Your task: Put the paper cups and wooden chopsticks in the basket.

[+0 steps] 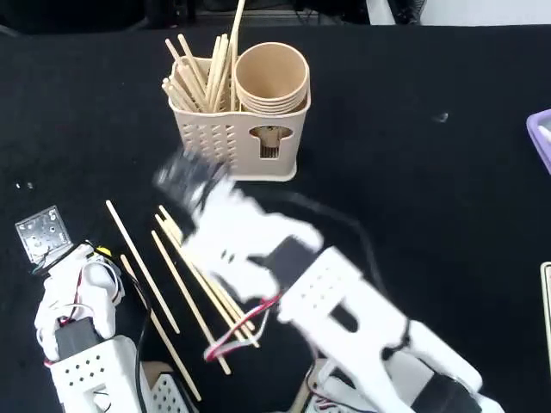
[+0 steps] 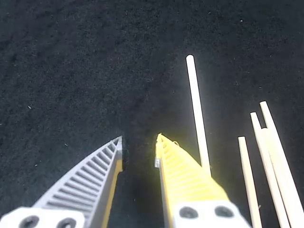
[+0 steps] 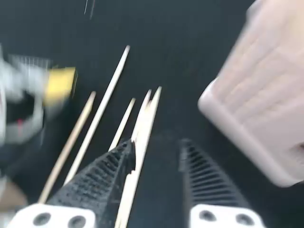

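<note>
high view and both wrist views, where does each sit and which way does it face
High view: fixed above the table, looking down on the basket, loose chopsticks, left arm and right arm.
Left wrist view: on the left arm, looking along its open end effector at chopstick ends.
Right wrist view: on the right arm, looking past its open end effector at chopsticks and the basket.
Shared: loose chopsticks in all three; the basket in high and right wrist views.

Black table [image 1: 448,198], beige basket [image 1: 237,142] standing, loose wooden chopsticks [image 1: 185,275] lying scattered
</note>
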Available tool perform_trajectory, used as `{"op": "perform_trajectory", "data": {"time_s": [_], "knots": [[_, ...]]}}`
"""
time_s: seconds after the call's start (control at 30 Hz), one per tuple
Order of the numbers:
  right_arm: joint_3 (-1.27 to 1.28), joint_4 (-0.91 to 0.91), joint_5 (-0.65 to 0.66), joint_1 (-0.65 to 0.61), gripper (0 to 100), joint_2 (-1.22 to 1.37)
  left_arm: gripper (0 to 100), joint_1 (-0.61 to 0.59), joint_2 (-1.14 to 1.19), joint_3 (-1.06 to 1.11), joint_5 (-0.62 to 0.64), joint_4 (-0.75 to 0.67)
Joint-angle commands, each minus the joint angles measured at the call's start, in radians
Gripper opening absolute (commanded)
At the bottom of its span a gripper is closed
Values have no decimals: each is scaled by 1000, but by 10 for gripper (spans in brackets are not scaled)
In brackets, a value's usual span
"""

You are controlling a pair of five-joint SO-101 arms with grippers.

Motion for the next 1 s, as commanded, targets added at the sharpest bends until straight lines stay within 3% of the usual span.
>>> {"op": "perform_trajectory", "data": {"time_s": [0.0, 0.17, 0.37, 0.5, 0.63, 0.73, 0.97], "knots": [[234, -218, -9, -58, 254, -2, 123, -7, -9, -35, 14, -3], [283, -368, -9, -71, 222, 168, 123, -87, -9, -44, 18, -5], [124, -361, -9, -74, 223, 429, 123, -87, -9, -42, 48, -5], [13, -239, -2, -69, 218, 506, 123, -87, -9, -41, 44, -5], [-22, -186, 17, 9, 129, 518, 123, -87, -9, -41, 44, -5], [-22, -186, 132, 92, 5, 518, 123, -87, -9, -41, 46, -5], [7, -138, 218, 199, 11, 430, 123, -87, -9, -42, 48, -5]]}}
